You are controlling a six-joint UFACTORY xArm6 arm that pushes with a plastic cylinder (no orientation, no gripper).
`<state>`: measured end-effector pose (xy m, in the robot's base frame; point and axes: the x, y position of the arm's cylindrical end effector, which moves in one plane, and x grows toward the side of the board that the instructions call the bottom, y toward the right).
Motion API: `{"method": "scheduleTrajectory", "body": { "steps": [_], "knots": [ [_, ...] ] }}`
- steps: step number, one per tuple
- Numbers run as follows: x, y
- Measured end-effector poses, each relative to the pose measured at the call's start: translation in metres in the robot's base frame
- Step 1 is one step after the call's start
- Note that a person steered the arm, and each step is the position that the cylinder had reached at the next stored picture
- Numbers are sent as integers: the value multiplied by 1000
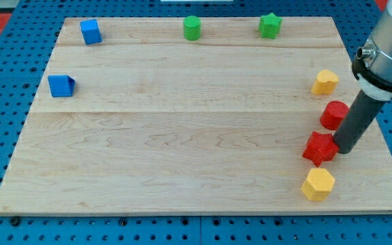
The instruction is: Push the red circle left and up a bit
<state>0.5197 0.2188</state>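
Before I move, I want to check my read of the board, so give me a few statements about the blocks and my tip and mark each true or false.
1. My tip sits on the view's right of the red star, close beside it. True.
2. The red circle lies at the view's far left. False: it is near the right edge, above the red star.
3. Two blue blocks, the blue cube and the blue block, lie in the view's upper left. True.
4. The green cylinder and green star sit at the view's bottom. False: both are along the top edge.
5. One yellow block is above the red circle, another, the yellow hexagon, below the red star. True.
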Motion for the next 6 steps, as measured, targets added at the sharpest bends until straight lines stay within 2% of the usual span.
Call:
{"method": "scheduleTrajectory", "body": {
  "steps": [3, 4, 5, 6],
  "knots": [
    [-4, -3],
    [-5, 23],
    [-24, 33],
    [-41, -2]
  ]
}}
